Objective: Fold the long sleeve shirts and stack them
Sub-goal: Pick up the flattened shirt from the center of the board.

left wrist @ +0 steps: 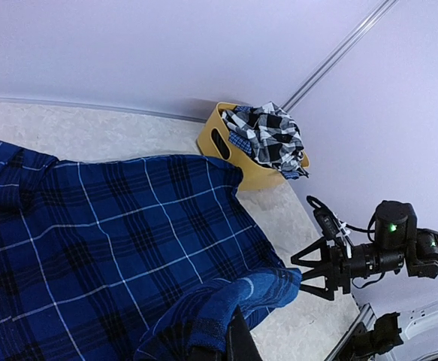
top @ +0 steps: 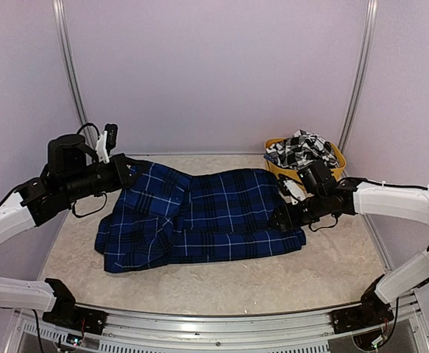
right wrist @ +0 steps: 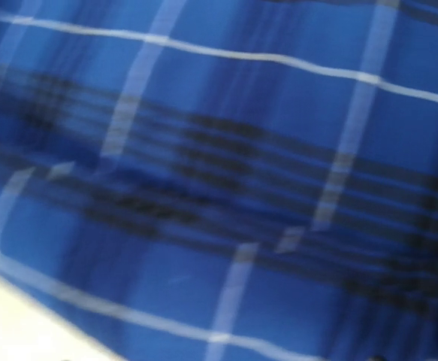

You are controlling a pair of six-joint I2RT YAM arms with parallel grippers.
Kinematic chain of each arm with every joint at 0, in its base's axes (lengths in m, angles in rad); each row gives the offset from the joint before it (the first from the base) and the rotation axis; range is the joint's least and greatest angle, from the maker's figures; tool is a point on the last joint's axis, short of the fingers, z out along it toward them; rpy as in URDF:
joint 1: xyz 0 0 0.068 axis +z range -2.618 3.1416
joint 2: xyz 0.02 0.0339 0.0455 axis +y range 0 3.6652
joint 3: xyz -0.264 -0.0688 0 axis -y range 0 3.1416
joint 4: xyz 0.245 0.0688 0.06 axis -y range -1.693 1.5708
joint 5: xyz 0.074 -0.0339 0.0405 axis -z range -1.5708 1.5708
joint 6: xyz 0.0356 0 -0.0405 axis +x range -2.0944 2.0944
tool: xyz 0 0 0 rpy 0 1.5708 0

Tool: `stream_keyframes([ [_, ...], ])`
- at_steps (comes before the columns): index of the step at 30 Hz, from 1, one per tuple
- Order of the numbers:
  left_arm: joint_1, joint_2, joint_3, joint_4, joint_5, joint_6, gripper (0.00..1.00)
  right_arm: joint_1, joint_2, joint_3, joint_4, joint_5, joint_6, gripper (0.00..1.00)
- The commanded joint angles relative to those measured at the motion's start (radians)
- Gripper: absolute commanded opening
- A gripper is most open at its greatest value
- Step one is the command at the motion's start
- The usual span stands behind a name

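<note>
The royal blue plaid long sleeve shirt (top: 199, 217) lies spread across the middle of the table. My left gripper (top: 131, 176) is shut on its far left corner; in the left wrist view a bunched fold of the blue shirt (left wrist: 226, 301) rises to my fingers (left wrist: 239, 342) at the bottom edge. My right gripper (left wrist: 299, 272) stands open at the shirt's right edge, jaws still above the cloth. Blurred blue plaid (right wrist: 219, 180) fills the right wrist view and no fingers show there. The black-and-white checked shirt (top: 301, 147) is heaped in the tub.
The yellow plastic tub (top: 341, 163) stands at the back right, close behind my right arm; it also shows in the left wrist view as the tub (left wrist: 220, 139). Pale walls with metal rails close off the back and sides.
</note>
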Motion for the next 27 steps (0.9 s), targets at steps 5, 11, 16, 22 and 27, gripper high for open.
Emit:
stream_keyframes([
  [5, 0.007, -0.012, -0.031, 0.03, 0.031, -0.005, 0.0, -0.112, 0.177, 0.031, 0.052, 0.016, -0.054, 0.74],
  [11, 0.005, -0.013, -0.067, 0.047, 0.046, -0.009, 0.0, -0.127, 0.23, 0.031, 0.053, 0.018, -0.067, 0.68],
  [16, 0.005, -0.019, -0.077, 0.048, 0.033, 0.0, 0.0, -0.133, 0.263, 0.018, 0.061, 0.002, -0.074, 0.62],
  [22, 0.005, -0.013, -0.079, 0.047, 0.03, 0.006, 0.0, -0.135, 0.262, 0.005, 0.074, 0.001, -0.073, 0.45],
  [27, 0.005, -0.011, -0.081, 0.043, 0.02, 0.011, 0.0, -0.138, 0.239, 0.003, 0.069, 0.012, -0.075, 0.25],
])
